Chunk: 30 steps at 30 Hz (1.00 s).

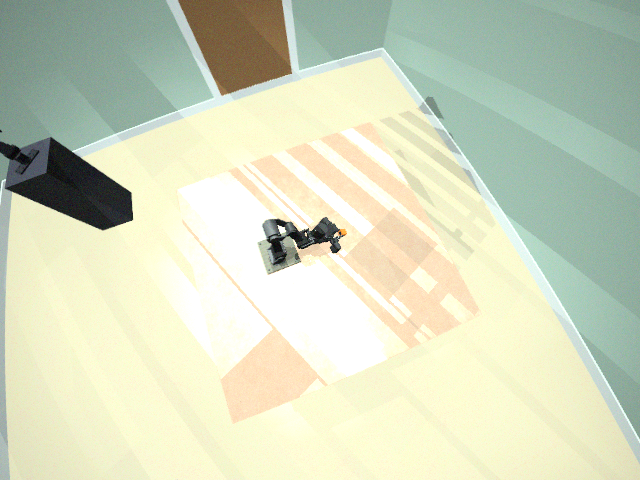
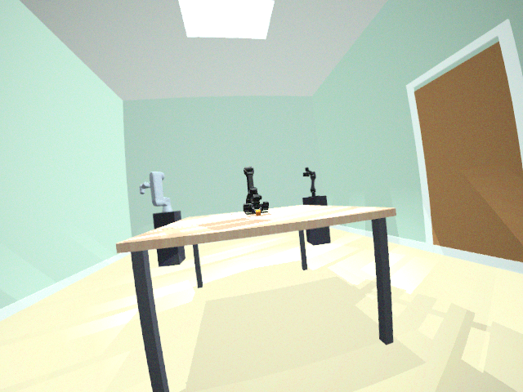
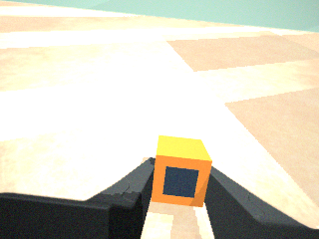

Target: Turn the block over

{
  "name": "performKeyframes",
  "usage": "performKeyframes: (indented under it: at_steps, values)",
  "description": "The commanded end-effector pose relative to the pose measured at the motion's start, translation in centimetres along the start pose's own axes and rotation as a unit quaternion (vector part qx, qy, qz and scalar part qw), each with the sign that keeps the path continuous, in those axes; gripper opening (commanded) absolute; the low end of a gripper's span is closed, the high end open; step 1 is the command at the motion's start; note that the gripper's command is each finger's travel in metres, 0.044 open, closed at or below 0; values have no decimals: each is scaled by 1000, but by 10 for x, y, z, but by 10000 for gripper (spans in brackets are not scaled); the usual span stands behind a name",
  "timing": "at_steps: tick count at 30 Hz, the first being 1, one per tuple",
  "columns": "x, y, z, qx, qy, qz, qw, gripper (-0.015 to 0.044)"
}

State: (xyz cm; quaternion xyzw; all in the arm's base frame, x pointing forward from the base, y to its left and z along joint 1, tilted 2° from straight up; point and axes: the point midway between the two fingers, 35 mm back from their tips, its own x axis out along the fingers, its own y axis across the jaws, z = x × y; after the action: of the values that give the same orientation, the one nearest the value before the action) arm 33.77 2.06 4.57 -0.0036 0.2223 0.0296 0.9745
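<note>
A small orange block [image 1: 342,232] [image 2: 257,212] [image 3: 181,163] has a dark square mark [image 3: 180,181] on one face. My gripper [image 1: 339,234] [image 3: 181,174] is shut on the block, with one finger at each side. In the wrist view the marked face is turned back toward the camera, and the face above it looks yellow in the light. The hand reaches outward at a low angle, close over the table [image 1: 279,361] [image 2: 295,220] [image 3: 50,115]. Whether the block touches the table cannot be told. Its underside is hidden.
The arm's base plate [image 1: 264,255] is on the table behind the gripper. In the exterior view, a pale arm [image 2: 157,189] and a dark arm [image 2: 312,183] stand on pedestals beyond the table. Strong light and shadow stripes cross the tabletop.
</note>
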Motion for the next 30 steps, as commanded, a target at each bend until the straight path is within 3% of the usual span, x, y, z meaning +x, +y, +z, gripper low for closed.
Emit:
performKeyframes:
  at_steps: [1,3,20,30]
  values:
    - [0,-1,0,2,-1,-2,1000,0]
    - [0,-1,0,2,-1,-2,1000,0]
    - [0,-1,0,2,-1,-2,1000,440]
    - [0,-1,0,2,-1,-2,1000,440]
